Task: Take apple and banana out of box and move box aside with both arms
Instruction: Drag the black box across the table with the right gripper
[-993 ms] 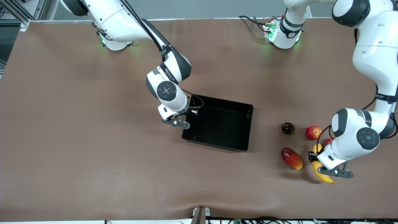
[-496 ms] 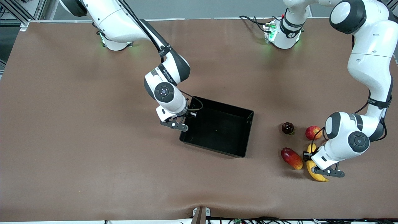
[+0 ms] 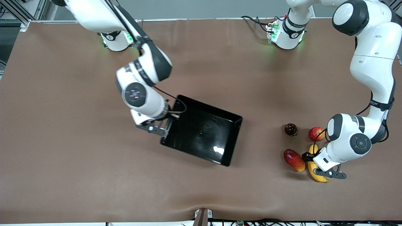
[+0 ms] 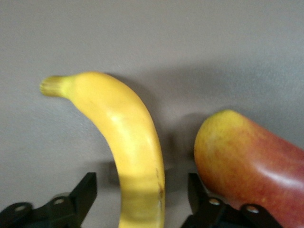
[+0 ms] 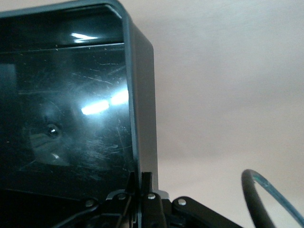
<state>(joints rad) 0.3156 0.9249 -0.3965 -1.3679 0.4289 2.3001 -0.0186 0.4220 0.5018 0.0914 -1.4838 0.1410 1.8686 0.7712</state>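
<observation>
Both fruits are out of the box (image 3: 201, 131) in the front view: banana (image 3: 314, 171) and apple (image 3: 315, 133) lie toward the left arm's end. In the left wrist view, the left gripper (image 4: 137, 202) is spread astride the banana. In the right wrist view, the right gripper (image 5: 141, 183) is pinched on the box's wall, which is tilted, partly moved.

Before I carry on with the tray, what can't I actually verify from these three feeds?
- Front view: middle of the long yellow banana, covered by the left pincer.
- Left wrist view: one end of the oval red-and-yellow mango-like fruit, cut by the frame edges.
- Right wrist view: most of the glossy black plastic tray, cut by the edge; glare hides its floor.
- Front view: right pincer on the tray wall, contact hidden by the wrist.
</observation>
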